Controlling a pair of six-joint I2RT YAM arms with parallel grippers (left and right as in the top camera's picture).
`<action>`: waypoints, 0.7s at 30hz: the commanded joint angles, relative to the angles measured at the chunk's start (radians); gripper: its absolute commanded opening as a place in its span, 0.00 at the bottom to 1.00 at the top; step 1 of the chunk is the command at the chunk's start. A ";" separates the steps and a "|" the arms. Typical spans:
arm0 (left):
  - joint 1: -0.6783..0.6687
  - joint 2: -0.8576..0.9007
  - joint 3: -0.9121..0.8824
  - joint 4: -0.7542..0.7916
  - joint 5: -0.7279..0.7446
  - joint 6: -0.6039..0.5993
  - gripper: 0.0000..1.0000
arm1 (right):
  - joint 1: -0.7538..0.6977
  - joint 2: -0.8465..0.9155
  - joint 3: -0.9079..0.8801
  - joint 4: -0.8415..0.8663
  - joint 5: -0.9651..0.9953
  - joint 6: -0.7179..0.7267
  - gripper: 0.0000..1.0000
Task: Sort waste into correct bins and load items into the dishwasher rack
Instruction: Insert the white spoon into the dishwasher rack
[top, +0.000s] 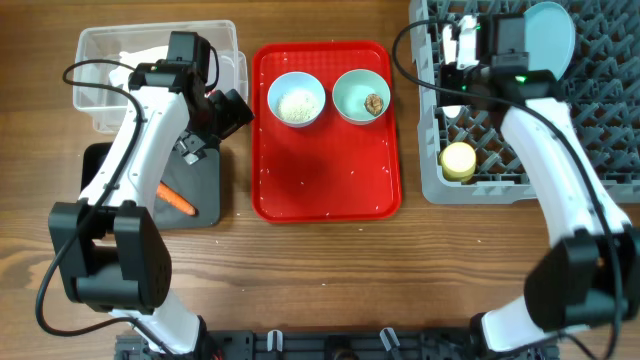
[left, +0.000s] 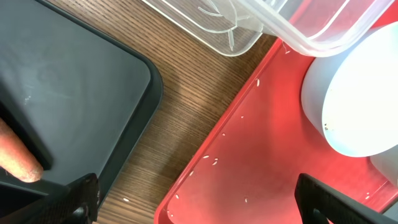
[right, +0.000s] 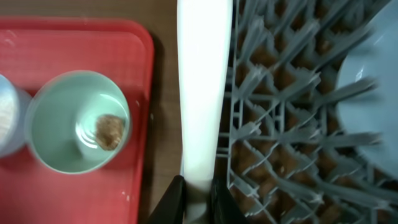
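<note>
The left claw (left: 196, 194) hangs spread wide, nothing between its fingers. To its left an orange carrot (left: 17, 157) lies on the shallow black rectangular tray (left: 68, 87). Ahead of the claw is the clear plastic rectangular tub (left: 273, 25). Beneath the claw, loose white rice grains (left: 214, 162) dot the flat red serving tray (left: 249, 143).

Just right of the claw stands the small whitish-blue bowl (left: 354, 106), which holds a heap of rice (top: 296, 106). I judge the bowl light, stiff and glossy, so slippery. It is best pinched across its rim wall and kept level.

The small mint-green bowl (top: 361, 95), holding a small brown nut-like lump (right: 110, 130), crowds its far side.

The right claw (right: 199, 194) pinches a flat white piece (right: 204, 93) seen edge-on, possibly a dish. It is held at the edge of the large grey plastic dishwasher rack (right: 280, 155). To the right of this claw a large round light-blue plate (right: 367, 112) stands among the pegs.
</note>
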 joint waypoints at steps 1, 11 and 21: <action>0.003 -0.024 -0.005 0.000 -0.010 -0.002 1.00 | -0.020 0.131 0.004 0.060 0.056 0.088 0.04; 0.003 -0.024 -0.005 0.000 -0.010 -0.002 1.00 | -0.038 0.136 0.024 0.052 -0.059 0.051 0.80; 0.003 -0.024 -0.005 0.002 -0.009 -0.003 1.00 | 0.046 -0.114 0.092 -0.021 -0.381 0.023 0.79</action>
